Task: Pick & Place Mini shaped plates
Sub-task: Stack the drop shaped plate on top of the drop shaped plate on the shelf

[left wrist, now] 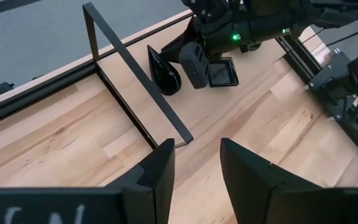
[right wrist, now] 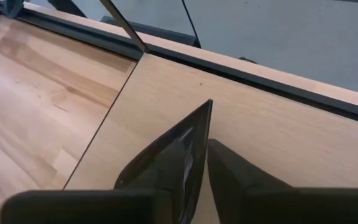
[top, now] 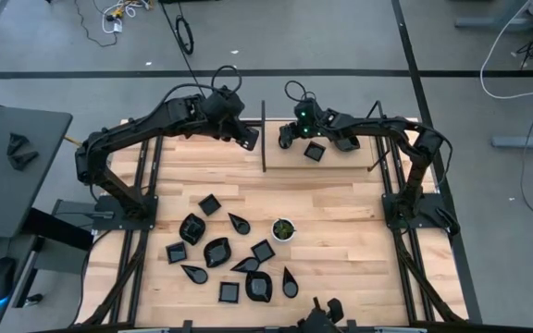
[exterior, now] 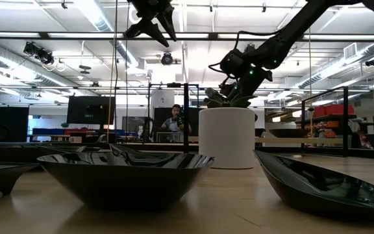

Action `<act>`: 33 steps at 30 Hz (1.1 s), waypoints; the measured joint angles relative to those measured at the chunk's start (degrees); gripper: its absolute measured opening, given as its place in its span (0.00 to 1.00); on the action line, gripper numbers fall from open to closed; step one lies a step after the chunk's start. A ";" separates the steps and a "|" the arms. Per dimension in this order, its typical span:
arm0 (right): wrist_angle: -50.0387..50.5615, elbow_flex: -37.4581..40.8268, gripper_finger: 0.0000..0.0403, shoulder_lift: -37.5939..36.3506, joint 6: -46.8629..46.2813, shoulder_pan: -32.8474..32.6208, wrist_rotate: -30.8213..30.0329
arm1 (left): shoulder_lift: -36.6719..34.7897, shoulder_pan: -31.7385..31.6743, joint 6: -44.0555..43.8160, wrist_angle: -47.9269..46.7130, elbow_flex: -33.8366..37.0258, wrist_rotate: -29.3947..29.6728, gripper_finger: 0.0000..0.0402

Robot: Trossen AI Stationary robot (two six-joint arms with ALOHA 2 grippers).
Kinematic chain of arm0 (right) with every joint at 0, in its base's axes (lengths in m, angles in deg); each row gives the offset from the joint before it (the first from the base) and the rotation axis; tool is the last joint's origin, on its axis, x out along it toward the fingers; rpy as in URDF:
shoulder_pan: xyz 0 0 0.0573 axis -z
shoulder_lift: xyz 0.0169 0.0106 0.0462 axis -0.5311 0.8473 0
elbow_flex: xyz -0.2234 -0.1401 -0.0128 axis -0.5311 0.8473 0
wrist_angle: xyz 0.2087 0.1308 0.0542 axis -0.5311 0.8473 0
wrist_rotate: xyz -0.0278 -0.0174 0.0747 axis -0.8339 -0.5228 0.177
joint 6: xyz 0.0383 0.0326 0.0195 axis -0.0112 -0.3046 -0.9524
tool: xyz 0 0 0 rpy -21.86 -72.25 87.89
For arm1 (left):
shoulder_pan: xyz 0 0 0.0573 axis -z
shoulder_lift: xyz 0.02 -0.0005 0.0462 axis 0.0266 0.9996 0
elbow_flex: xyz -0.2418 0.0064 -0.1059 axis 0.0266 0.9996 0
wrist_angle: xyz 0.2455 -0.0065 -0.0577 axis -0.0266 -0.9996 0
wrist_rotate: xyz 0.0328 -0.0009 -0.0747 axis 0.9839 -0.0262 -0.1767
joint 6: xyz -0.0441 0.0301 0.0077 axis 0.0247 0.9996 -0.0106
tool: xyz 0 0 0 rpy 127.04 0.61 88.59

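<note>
Right end effector (top: pixel 288 137) is part open around a plate (right wrist: pixel 178 155), on edge between its fingers, up off the table (top: pixel 340 240) at the far side, just right of the thin divider (top: pixel 264 137). Left wrist view shows that plate (left wrist: pixel 164 71) tilted nearly vertical, with a square plate (top: pixel 315 151) lying flat on the wood right beside it

Rest of the plates are clustered near the front of the table, left of centre: a square one (top: pixel 209 204) at the top of the group, a rounded one (top: pixel 192 228), a teardrop (top: pixel 239 223), a leaf shape (top: pixel 216 251), squares (top: pixel 176 252) and (top: pixel 263 250), more at the front (top: pixel 258 288), (top: pixel 229 292), (top: pixel 289 284). White cup (top: pixel 283 229) with green inside sits at the right edge of the cluster, just beside the teardrop, not touching as far as I can see

Low view: two plates fill the foreground (exterior: pixel 125 174), (exterior: pixel 326 185), cup (exterior: pixel 226 138) behind them

Left end effector (top: pixel 246 137) is open, holding nothing, raised off the table just left of the divider, across from the right one. Its own fingers (left wrist: pixel 157 174) show a clear gap with bare wood under them
</note>
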 joint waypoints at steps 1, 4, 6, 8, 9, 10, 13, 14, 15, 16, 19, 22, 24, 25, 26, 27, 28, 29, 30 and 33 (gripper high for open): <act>0.13 0.00 0.23 -0.20 0.28 0.17 0.32 | 0.00 0.00 0.00 0.00 0.00 0.00 0.33; 0.09 0.00 0.29 -1.80 1.46 0.68 2.31 | 0.00 -0.01 0.00 0.00 0.00 0.00 0.33; 0.03 0.00 0.31 -3.18 2.11 1.12 5.56 | 0.00 -0.02 0.00 0.02 0.00 0.03 0.33; 0.03 -0.02 0.31 -4.05 4.07 1.27 10.44 | 0.00 -0.02 0.00 0.02 0.00 0.46 0.33; 0.21 -0.02 0.30 -4.31 4.96 1.28 13.05 | 0.00 0.00 0.02 0.02 0.00 0.77 0.33; 0.46 -0.02 0.28 -4.39 5.81 1.20 15.69 | 0.00 0.00 0.00 0.00 0.00 0.91 0.33; 1.54 -0.06 0.20 -3.65 7.81 0.69 21.28 | 0.00 -0.02 0.11 0.02 0.00 1.05 0.33; 1.76 -0.07 0.17 -3.05 8.57 0.46 21.92 | 0.00 -0.02 0.33 0.03 0.00 1.05 0.33; 2.57 -0.06 0.14 -2.45 9.18 0.24 21.89 | 0.00 -0.02 0.35 0.02 0.00 1.05 0.33; 3.21 -0.04 0.11 -1.89 9.75 0.07 21.59 | 0.00 -0.02 0.35 0.02 0.00 1.05 0.33; 3.06 -0.04 0.02 -0.90 10.07 -0.12 19.52 | 0.02 0.00 0.48 0.02 0.00 1.05 0.33; 2.95 -0.04 0.02 -0.17 10.09 -0.10 18.00 | 0.02 -0.02 0.50 0.02 0.00 1.05 0.33; 3.22 -0.04 0.03 0.23 10.19 -0.10 17.90 | 0.02 0.00 0.50 0.02 0.00 1.05 0.33; 2.99 -0.04 0.04 0.51 10.42 -0.10 17.91 | 0.02 0.08 0.48 0.00 0.00 1.05 0.33; 3.07 -0.04 0.04 0.81 10.51 -0.10 17.91 | 0.02 0.20 0.50 0.00 0.00 1.05 0.33; 3.35 -0.04 0.03 1.12 10.51 -0.10 17.91 | 0.02 0.25 0.52 0.00 0.00 1.05 0.33; 3.31 -0.04 0.03 1.52 10.53 -0.10 17.91 | 0.02 0.33 0.52 -0.03 0.00 1.05 0.33; 3.24 -0.04 0.02 1.75 10.53 -0.10 17.89 | 0.02 0.49 0.52 -0.11 0.00 1.05 0.33; 3.40 -0.04 0.01 1.77 10.53 -0.10 17.70 | 0.02 0.60 0.54 -0.23 0.00 1.05 0.33; 3.53 -0.01 0.01 0.85 10.12 -0.10 15.40 | 0.02 0.97 0.65 -1.69 0.00 1.05 0.33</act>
